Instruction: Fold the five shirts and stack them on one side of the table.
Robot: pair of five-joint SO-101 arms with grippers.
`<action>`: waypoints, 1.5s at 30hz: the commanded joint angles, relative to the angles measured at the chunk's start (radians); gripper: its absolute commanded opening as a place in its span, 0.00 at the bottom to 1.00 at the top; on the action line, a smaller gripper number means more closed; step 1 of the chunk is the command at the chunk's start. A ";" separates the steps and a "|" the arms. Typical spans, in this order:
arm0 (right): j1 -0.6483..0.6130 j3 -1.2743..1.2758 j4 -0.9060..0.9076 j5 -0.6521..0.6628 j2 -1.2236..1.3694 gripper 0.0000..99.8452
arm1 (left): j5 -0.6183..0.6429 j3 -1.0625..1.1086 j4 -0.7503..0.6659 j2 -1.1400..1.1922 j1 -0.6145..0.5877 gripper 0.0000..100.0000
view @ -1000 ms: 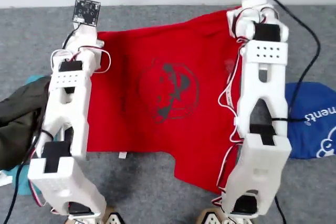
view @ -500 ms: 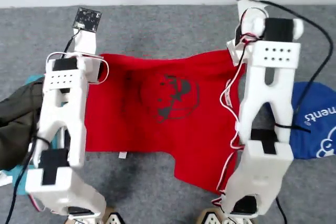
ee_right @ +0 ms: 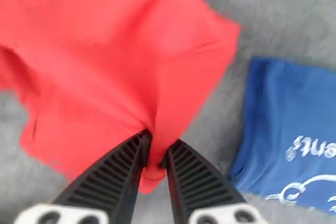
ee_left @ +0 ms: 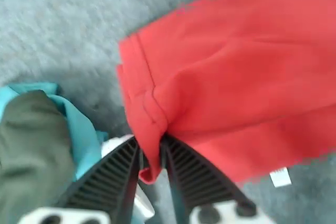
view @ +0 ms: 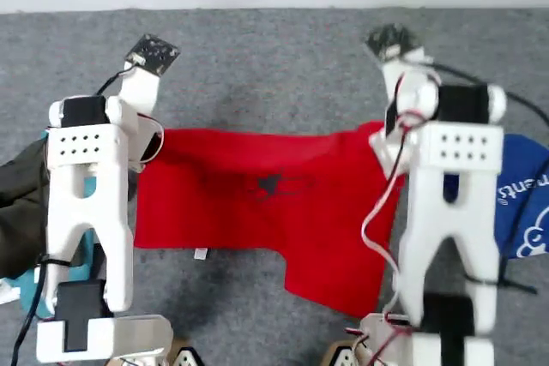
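A red shirt (view: 257,212) with a dark print lies across the middle of the grey table, its far edge lifted and drawn toward the near side. My left gripper (ee_left: 150,158) is shut on the red shirt's (ee_left: 231,82) left far corner. My right gripper (ee_right: 156,153) is shut on the red shirt's (ee_right: 105,61) right far corner. In the high view the left arm (view: 90,169) stands over the shirt's left edge and the right arm (view: 450,169) over its right edge.
A blue shirt (view: 523,203) with white print lies at the right edge, also in the right wrist view (ee_right: 289,129). A dark olive shirt (view: 19,212) on a teal one (ee_left: 79,124) sits at the left edge. Bare grey table (view: 274,57) lies beyond.
Both arms have pulled back toward the near side, carrying the red shirt's far edge with them; the shirt has folded over itself and the print is now mostly hidden.
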 commanded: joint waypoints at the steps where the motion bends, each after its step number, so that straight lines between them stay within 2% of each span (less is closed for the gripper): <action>1: -0.001 0.180 0.038 0.038 -0.163 0.01 | -0.026 -0.036 0.041 -0.041 -0.006 0.02; 7: -0.002 0.413 -0.042 0.040 -0.309 0.01 | -0.032 0.038 0.101 -0.048 -0.006 0.02; 18: -0.002 0.566 -0.001 0.109 -0.463 0.01 | -0.058 0.236 0.101 -0.051 -0.008 0.02; 29: -0.001 0.683 0.024 0.160 -0.570 0.01 | -0.060 0.246 0.118 -0.051 -0.008 0.01; 32: 0.004 0.701 0.025 0.176 -0.575 0.01 | -0.061 0.246 0.173 -0.051 -0.029 0.01; 37: 0.002 0.707 0.025 0.181 -0.575 0.01 | -0.100 0.251 0.184 -0.051 -0.080 0.01; 41: 0.004 0.709 0.025 0.181 -0.575 0.01 | -0.103 0.314 0.160 -0.051 -0.077 0.01; 45: -0.001 0.709 0.024 0.186 -0.575 0.01 | -0.100 0.372 0.054 -0.051 -0.080 0.01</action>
